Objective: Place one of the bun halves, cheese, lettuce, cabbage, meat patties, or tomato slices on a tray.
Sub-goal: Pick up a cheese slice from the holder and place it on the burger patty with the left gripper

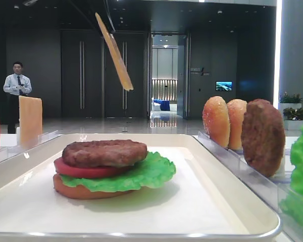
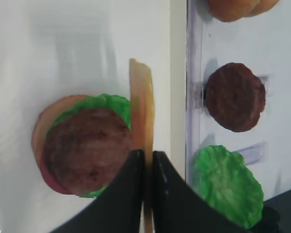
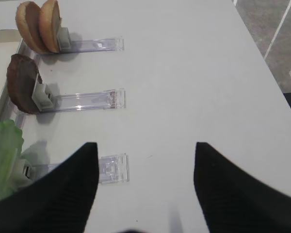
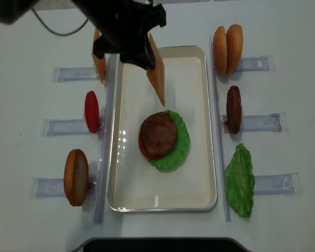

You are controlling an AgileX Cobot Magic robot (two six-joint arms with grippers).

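My left gripper (image 2: 148, 156) is shut on the edge of a thin yellow-orange cheese slice (image 2: 141, 109). The cheese (image 4: 156, 74) hangs edge-on above the far half of the cream tray (image 4: 198, 157), tilted in the low front view (image 1: 114, 52). On the tray lies a stack: bun half, lettuce, tomato slice and, on top, a brown meat patty (image 4: 158, 132). The held cheese is beside and above that stack (image 1: 108, 166), not touching it. My right gripper (image 3: 146, 145) is open over bare table, with nothing between its fingers.
Clear racks flank the tray. On the left stand a second cheese slice (image 4: 98, 62), a tomato slice (image 4: 92, 111) and a bun half (image 4: 76, 177). On the right are two bun halves (image 4: 227, 48), a patty (image 4: 233, 109) and lettuce (image 4: 240, 180).
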